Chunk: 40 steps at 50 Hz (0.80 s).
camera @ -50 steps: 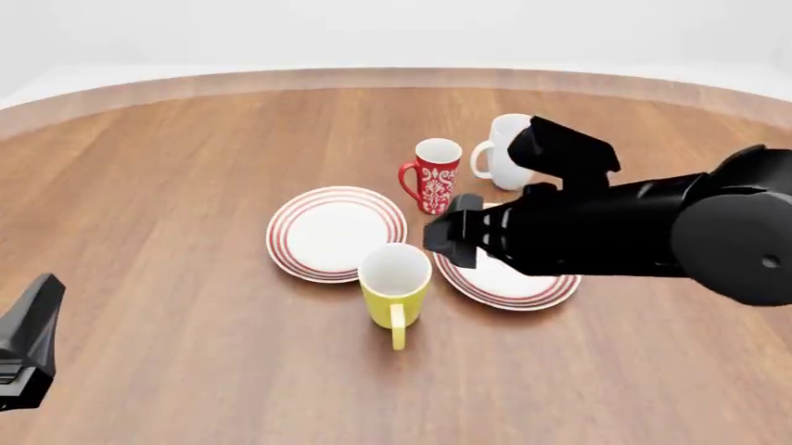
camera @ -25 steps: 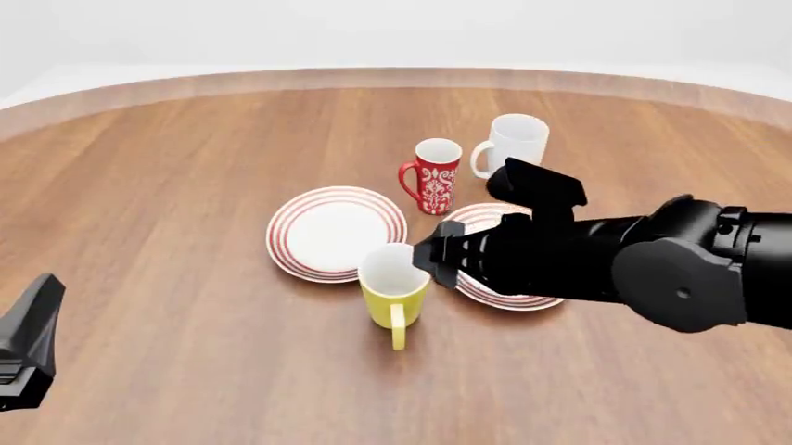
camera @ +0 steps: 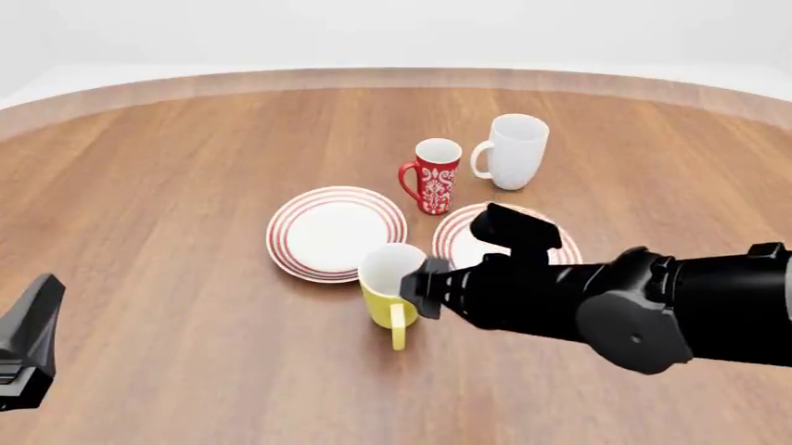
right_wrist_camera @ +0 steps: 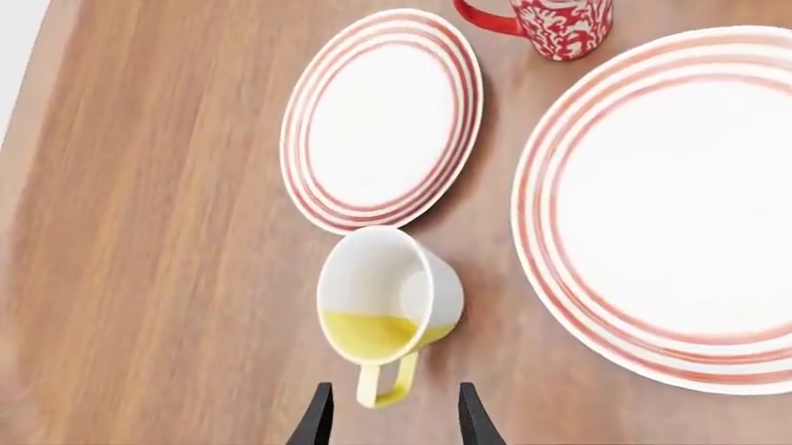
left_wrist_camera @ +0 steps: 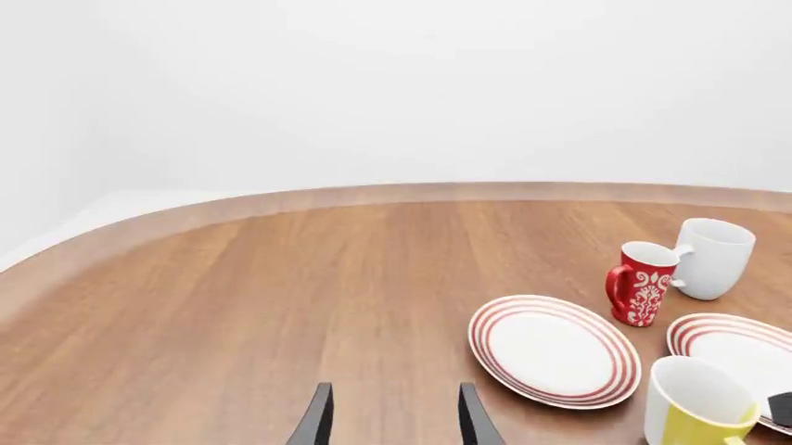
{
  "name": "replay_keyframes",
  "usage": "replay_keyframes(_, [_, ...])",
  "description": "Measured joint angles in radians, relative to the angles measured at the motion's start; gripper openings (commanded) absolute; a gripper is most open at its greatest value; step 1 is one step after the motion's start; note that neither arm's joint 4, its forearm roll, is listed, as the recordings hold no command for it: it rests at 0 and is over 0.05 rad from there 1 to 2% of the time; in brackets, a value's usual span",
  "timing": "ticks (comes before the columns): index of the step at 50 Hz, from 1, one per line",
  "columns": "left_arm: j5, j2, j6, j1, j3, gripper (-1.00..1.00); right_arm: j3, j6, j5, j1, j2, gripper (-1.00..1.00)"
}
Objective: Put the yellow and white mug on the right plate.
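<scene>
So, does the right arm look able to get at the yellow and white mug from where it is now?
Probably yes. The right gripper is open and sits just short of the yellow and white mug, roughly in line with its handle. The mug stands upright on the table with nothing between it and the fingers.

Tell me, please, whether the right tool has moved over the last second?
Yes. The right tool has come down and left, from over the right plate to beside the yellow and white mug.

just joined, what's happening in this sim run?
The right claw, open, is lined up on the handle of the yellow and white mug, which stands upright on the table between the two plates, not yet gripped. The right plate is bare where visible. The left claw sits open, off to the side.
</scene>
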State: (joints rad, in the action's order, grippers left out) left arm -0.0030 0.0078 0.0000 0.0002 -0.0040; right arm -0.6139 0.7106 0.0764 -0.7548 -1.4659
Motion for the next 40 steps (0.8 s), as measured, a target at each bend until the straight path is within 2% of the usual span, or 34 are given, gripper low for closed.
replay_keyframes(19, [0.000, 0.000, 0.000, 0.000, 0.000, 1.00, 0.028, 0.045, 0.087, -0.029, -0.044, 1.00])
replay_keyframes(40, [0.000, 0.000, 0.000, 0.000, 0.000, 1.00, 0.022, 0.050, 0.110, -0.040, -0.066, 1.00])
